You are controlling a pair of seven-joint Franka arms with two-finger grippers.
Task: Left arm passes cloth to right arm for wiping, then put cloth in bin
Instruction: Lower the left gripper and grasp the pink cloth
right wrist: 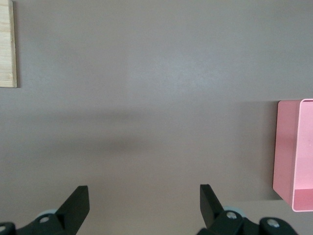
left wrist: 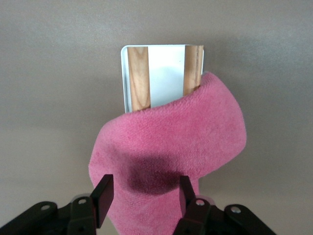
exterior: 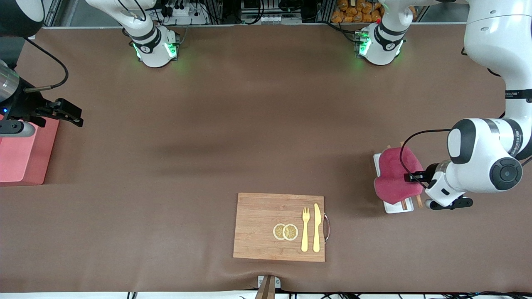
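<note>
The crimson-pink cloth point(exterior: 395, 174) lies draped over a narrow white tray point(exterior: 397, 206) toward the left arm's end of the table. My left gripper point(exterior: 413, 177) is down at the cloth's edge. In the left wrist view its black fingers point(left wrist: 102, 196) stand apart on either side of a fold of the cloth point(left wrist: 166, 142), with the left gripper point(left wrist: 144, 188) open around it. My right gripper point(exterior: 75, 114) waits open over the bare table beside the salmon-pink bin point(exterior: 25, 153), nothing between its fingers point(right wrist: 78, 200). The bin's wall point(right wrist: 293, 147) shows in the right wrist view.
Two wooden sticks point(left wrist: 138, 78) lie on the white tray point(left wrist: 166, 73) under the cloth. A wooden board point(exterior: 257, 224) near the front camera carries two lemon slices point(exterior: 285, 231), a yellow fork point(exterior: 305, 228) and a knife point(exterior: 317, 226).
</note>
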